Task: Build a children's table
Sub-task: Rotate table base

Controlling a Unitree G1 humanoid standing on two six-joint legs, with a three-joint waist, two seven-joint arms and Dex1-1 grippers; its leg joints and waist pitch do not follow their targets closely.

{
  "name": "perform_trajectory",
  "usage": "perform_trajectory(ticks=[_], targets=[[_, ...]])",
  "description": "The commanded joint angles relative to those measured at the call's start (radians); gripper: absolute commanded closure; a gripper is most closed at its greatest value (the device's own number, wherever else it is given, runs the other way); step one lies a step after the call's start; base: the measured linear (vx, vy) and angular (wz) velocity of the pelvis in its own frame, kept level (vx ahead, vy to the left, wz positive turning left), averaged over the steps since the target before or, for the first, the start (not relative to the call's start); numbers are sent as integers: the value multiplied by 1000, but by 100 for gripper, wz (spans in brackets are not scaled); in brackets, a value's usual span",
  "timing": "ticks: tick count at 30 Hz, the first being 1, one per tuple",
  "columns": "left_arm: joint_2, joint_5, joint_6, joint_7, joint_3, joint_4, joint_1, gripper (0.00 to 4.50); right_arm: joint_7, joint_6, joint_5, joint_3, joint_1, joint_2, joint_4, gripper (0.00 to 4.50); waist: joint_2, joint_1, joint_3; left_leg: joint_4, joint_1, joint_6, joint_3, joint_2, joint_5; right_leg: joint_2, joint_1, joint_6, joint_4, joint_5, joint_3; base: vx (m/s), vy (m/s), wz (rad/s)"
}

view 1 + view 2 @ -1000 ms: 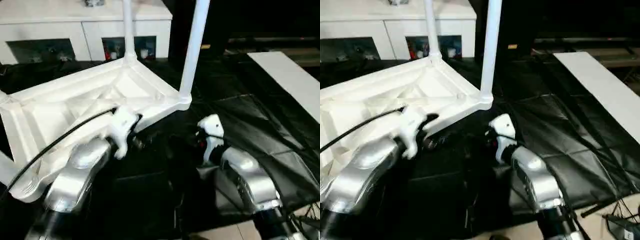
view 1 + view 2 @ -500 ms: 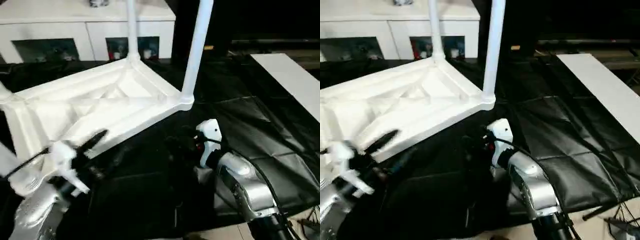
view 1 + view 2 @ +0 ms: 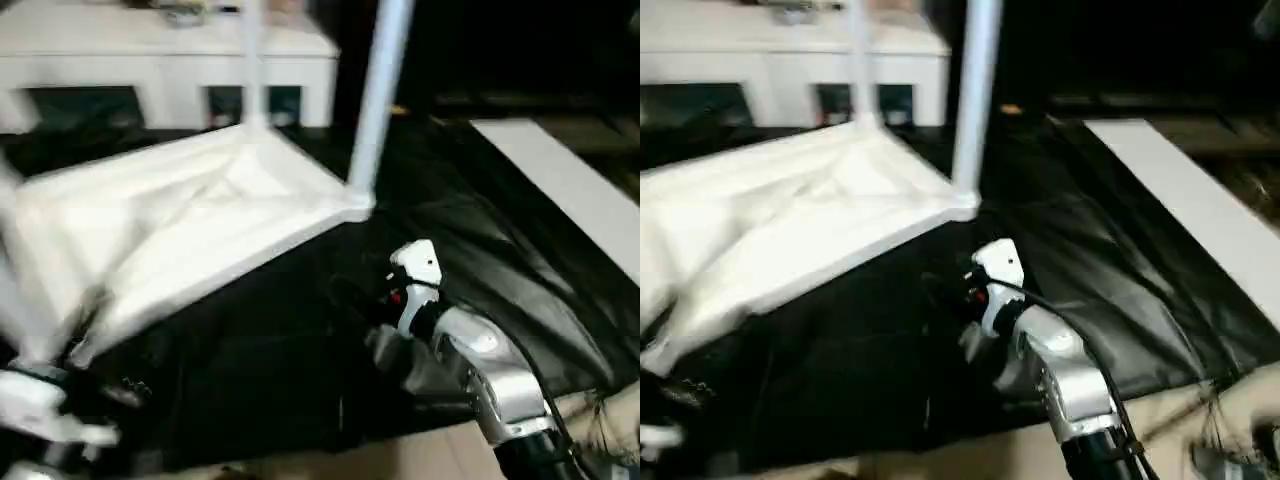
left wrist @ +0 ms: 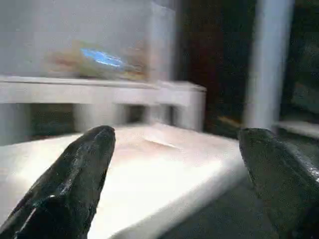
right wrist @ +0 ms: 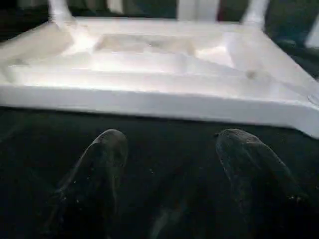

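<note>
— Black sheeting [image 3: 500,250] underneath, cabinet [image 3: 160,60] behind. Tabletop [image 3: 190,220] upside down, legs [image 3: 375,100] up.
— Hands?
— Left hand [image 4: 174,164] wide open, empty; right hand [image 5: 169,164] open, empty, near the rim.
— Risk?
— Probably knocking a leg, tipping everything.
</note>
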Motion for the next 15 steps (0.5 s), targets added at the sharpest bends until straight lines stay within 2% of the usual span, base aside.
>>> perform_trajectory(ticks=[1,2,3,4,5,6,7,8,9,10,11,12,13,14,15], targets=[[12,21,-25,39,22,-9,-18,6,6,-6,1,-10,0,-4,8,129,16,-22,-5,16,28,-58,-97,41,-123,-178,-5,-89,-237,-844,80,-55,54,-20],[-14,39,-45,73,35,0,-15,6,11,-8,1,-9,-5,-5,13,129,30,-33,2,-94,37,-142,-97,69,-479,-52,-24,-75,-168,-688,6,-55,54,-20],[-20,48,-53,79,36,4,-15,6,15,-8,2,-9,-7,-5,14,129,34,-40,-9,-126,48,-165,-103,85,-662,-20,-16,-63,-146,-576,2,-80,46,4],[-33,66,-73,92,38,14,-11,6,26,-9,6,-6,-9,-7,14,129,57,-42,-16,-163,50,-168,-107,91,-809,-11,7,-88,-128,-372,1,-66,25,2],[-41,74,-78,101,35,18,-10,6,36,-11,7,-1,-10,-10,12,129,54,-51,-17,-183,38,-141,-97,92,-791,-19,32,-112,-126,-252,0,-66,25,2],[-44,84,-80,110,27,21,-10,6,53,-10,15,4,-10,-12,7,129,54,-51,-16,-191,31,-130,-87,85,-740,-32,46,-112,-136,-240,5,-54,31,-9],[-43,87,-79,111,25,21,-11,6,59,-8,19,5,-9,-12,5,129,48,-53,-10,-192,28,-131,-82,81,-733,-38,44,-103,-149,-291,6,-69,18,-10],[-39,87,-70,115,21,22,-20,6,69,-4,27,7,-9,-11,2,129,44,-55,-6,-188,37,-137,-77,76,-736,-48,36,-88,-171,-409,8,-69,18,-10],[-23,82,-39,114,13,25,-44,6,87,-3,37,13,-7,-10,-5,129,47,-55,-4,-186,43,-140,-77,74,-744,-51,32,-82,-179,-460,6,-72,3,-6],[-12,78,-16,113,8,28,-61,6,99,-3,44,18,-6,-9,-10,129,41,-60,-1,-184,51,-139,-75,70,-761,-48,30,-62,-194,-545,-6,-89,-11,-3],[13,86,8,130,16,42,-96,6,135,11,73,26,-1,-8,-28,129,52,-60,5,-198,56,-137,-67,70,-795,-30,32,-48,-200,-580,-35,-89,-11,-3],[39,86,33,151,34,62,-133,6,182,28,103,39,3,-11,-49,129,70,-46,4,-277,-5,-129,-36,87,-868,18,104,-61,-86,-422,-75,-126,-32,3],[61,96,51,179,58,87,-168,6,227,44,127,52,7,-15,-67,129,76,0,-4,-314,-84,-132,-15,99,-906,23,173,-63,63,-245,-63,-131,-66,27],[61,96,51,179,58,87,-168,0,227,44,127,52,7,-15,-67,112,75,58,2,-312,-124,-121,34,85,-880,38,170,-54,75,-190,-61,-131,-66,27],[76,103,51,203,86,110,-193,0,265,55,142,67,10,-23,-80,102,-47,8,-36,-27,105,-105,17,38,-345,-83,-32,38,-157,-803,61,46,-164,23]])
